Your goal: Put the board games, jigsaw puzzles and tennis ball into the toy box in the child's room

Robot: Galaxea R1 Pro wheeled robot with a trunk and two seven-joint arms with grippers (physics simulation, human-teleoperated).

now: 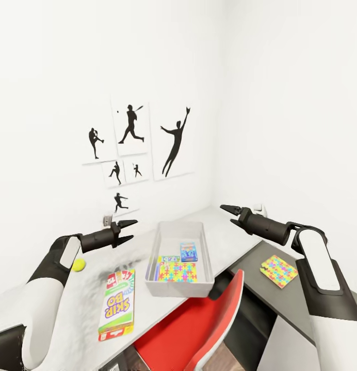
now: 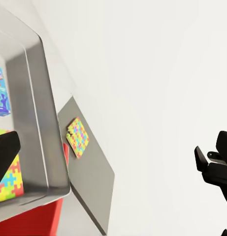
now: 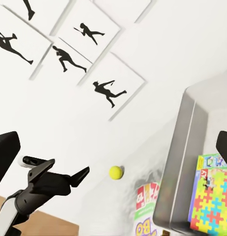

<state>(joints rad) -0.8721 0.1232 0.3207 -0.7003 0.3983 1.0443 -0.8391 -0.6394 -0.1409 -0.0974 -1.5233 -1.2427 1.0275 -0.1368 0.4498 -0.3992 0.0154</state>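
Red chair (image 1: 209, 330) sits nearest the robot, tucked against the front edge of the table (image 1: 70, 314). Just beyond it on the tabletop lies the SKIP-BO box (image 1: 117, 305), flat and outside the toy box (image 1: 204, 242), with the tennis ball (image 1: 78, 264) near it toward the wall. The toy box stands at the middle of the table and already holds one jigsaw puzzle (image 1: 178, 271), a green-edged game box partly under it, and a small blue box (image 1: 188, 252) farther in. The second jigsaw puzzle (image 1: 278, 270) lies on the lower dark cabinet (image 1: 250, 268), well apart from the bin. The left gripper (image 1: 128, 231) hovers above the table between ball and bin, jaws spread and empty; the right gripper (image 1: 228, 210) hangs past the bin's far corner, its fingers also parted around nothing. Farthest back, black sports pictures (image 1: 137, 139) hang on the white wall. Three toys appear to be left outside. The ball is the likely trouble: a glancing touch from an open finger could send it rolling along or off the table. The thin puzzle on the cabinet offers little edge to pinch, so a shallow grasp may slip, and reaching for the card box risks the arm nudging the bin or ball.
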